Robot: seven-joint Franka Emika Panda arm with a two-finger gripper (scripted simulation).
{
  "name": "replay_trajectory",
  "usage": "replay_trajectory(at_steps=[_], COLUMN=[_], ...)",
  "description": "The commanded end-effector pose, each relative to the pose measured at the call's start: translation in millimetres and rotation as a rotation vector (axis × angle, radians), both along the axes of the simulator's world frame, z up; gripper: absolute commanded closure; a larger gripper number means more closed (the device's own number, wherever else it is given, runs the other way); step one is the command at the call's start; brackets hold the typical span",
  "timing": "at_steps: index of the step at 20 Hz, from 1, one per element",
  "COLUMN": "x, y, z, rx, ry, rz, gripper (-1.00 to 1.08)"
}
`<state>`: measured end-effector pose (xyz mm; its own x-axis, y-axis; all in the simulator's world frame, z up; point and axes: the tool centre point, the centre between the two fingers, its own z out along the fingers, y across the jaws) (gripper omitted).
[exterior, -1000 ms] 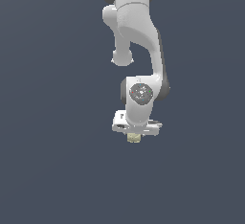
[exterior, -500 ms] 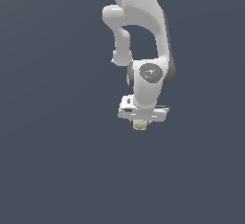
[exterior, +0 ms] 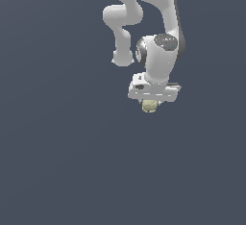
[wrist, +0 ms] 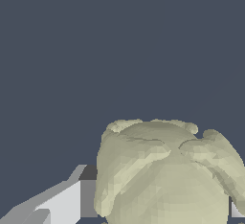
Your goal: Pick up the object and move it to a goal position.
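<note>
The object [exterior: 150,106] is a small pale yellow-beige ridged lump. It hangs just under the white gripper [exterior: 151,104] in the exterior view, held up in the air with nothing beneath it. The gripper is shut on it; only the lump's lower end pokes out below the hand. In the wrist view the object [wrist: 162,175] fills the lower part of the picture, with one light-grey finger [wrist: 57,204] beside it and a sliver of the other finger [wrist: 237,211] on the opposite side. No goal marker shows in either view.
The white arm [exterior: 153,22] reaches down from above in the exterior view. Around it there is only a plain dark grey-blue background.
The gripper has risen and moved toward the exterior view's right, carrying the object with it. The wrist has turned a little.
</note>
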<state>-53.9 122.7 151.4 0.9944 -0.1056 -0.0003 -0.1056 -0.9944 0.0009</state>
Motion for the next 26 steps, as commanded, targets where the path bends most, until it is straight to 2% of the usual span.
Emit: replay_trajectory(at_steps=[1, 8, 14, 20, 26], x=[-17, -59, -81, -92, -91], y=[10, 37, 53, 61, 61], z=[16, 54, 77, 88, 88], rx=[0.0, -0.001, -0.001, 0.0, 0.001], ry=[-0.001, -0.001, -0.001, -0.001, 0.0], rz=[0.0, 0.0, 0.0, 0.0, 0.0], gripper=[1.08, 1.08, 1.08, 1.08, 1.08])
